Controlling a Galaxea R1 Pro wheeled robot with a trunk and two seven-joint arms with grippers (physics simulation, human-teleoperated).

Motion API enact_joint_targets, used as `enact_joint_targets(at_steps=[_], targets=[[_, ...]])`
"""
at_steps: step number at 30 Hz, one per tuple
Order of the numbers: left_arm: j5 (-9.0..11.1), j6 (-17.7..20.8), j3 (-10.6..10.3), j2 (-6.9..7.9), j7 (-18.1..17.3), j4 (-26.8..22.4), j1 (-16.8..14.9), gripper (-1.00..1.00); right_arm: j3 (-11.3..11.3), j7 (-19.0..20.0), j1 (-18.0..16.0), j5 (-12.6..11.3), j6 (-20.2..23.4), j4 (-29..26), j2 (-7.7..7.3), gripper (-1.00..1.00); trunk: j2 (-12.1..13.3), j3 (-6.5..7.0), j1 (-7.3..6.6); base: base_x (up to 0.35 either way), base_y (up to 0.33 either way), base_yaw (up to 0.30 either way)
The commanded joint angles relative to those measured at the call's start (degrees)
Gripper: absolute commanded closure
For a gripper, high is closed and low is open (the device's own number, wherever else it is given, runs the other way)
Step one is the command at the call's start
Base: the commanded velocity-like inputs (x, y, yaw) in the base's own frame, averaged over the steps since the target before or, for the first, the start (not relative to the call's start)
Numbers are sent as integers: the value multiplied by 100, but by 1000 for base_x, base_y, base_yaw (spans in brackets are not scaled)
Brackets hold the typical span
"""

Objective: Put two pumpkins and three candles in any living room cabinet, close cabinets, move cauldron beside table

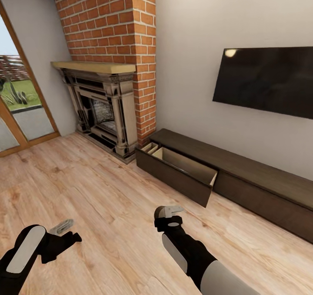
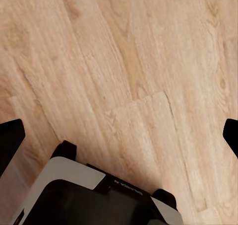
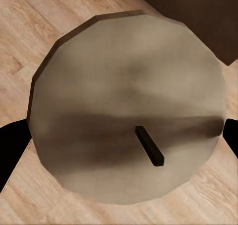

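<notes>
The head view looked across a pale wood floor (image 1: 100, 199) toward a brick chimney (image 1: 113, 25) with an ornate beige fireplace (image 1: 102, 108) below it, and a dark television (image 1: 265, 80) on the white wall to the right. Along that wall ran the cabinet (image 1: 243, 177), long, low and dark brown. Its drawer (image 1: 182, 169) nearest the fireplace stood pulled out, showing pale wood insides; what the view showed of its interior held nothing, though the front panel hid part of it. The fronts further right were shut.

The right gripper (image 1: 170, 214) hovered over the floor a little in front of the open drawer, not above it. In the right wrist view a candle (image 3: 129, 111), a grey-brown disc with a short dark wick, sat between the two dark fingers (image 3: 12, 150), which pressed against its sides, so the gripper was clamped on it. A dark corner of the cabinet showed beyond the candle.

The left gripper (image 1: 61, 227) hung low at the left, well apart from the cabinet. In the left wrist view its fingers (image 2: 10, 140) stood wide apart with bare floorboards between them, holding nothing.
</notes>
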Motion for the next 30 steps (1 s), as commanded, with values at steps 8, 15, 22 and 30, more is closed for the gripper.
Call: enact_joint_targets(at_steps=[8, 15, 22, 30], targets=[[0, -1, -1, 0, 0, 0, 0, -100, 0, 5, -1, 8, -2, 0, 0, 100, 0, 0, 0, 301, 204, 0], [0, -3, 0, -5, 0, 0, 0, -100, 0, 5, -1, 2, 4, 0, 0, 100, 0, 0, 0, 301, 188, -144], [8, -4, -2, -5, 0, 0, 0, -100, 0, 5, -1, -4, 7, -1, 0, 100, 0, 0, 0, 301, 183, -271], [8, -6, -5, -5, 0, 0, 0, -100, 0, 6, -1, -4, 6, 0, 0, 100, 0, 0, 0, 302, 159, -275]])
